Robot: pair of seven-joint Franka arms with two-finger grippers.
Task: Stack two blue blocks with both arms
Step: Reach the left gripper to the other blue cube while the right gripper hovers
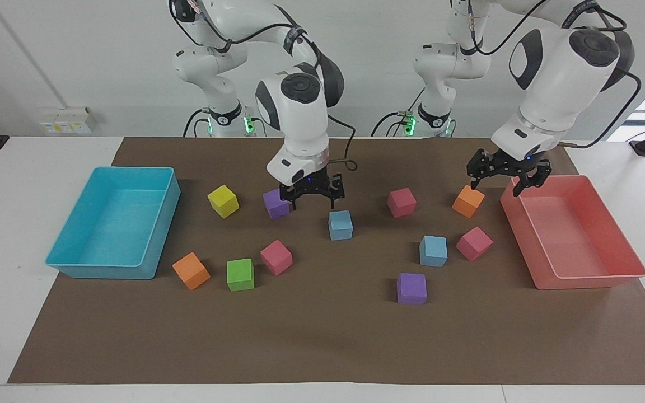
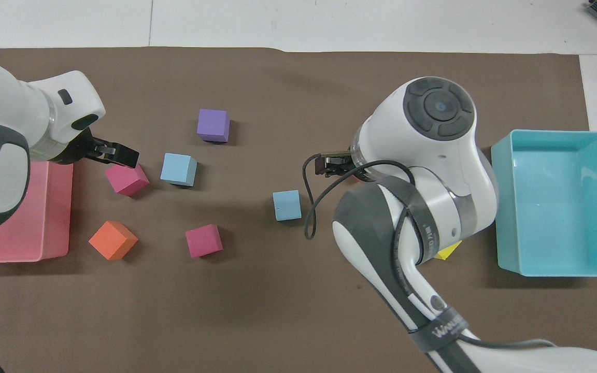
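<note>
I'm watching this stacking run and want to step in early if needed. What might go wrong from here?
The left gripper, open, is up over the pink cube and the pink bin's rim; coming down it might clip either before reaching the blue block.

That pink cube sits close beside that block, so a finger might nudge it.

The right gripper, open, hangs near the pink cube by the green one, apart from the other blue block.

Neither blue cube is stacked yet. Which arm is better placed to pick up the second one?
Probably left. The left gripper hangs open near the blue block at its end of the table. The right gripper, open and empty, is near the pink cube by the green one, beside the middle blue block.
</note>
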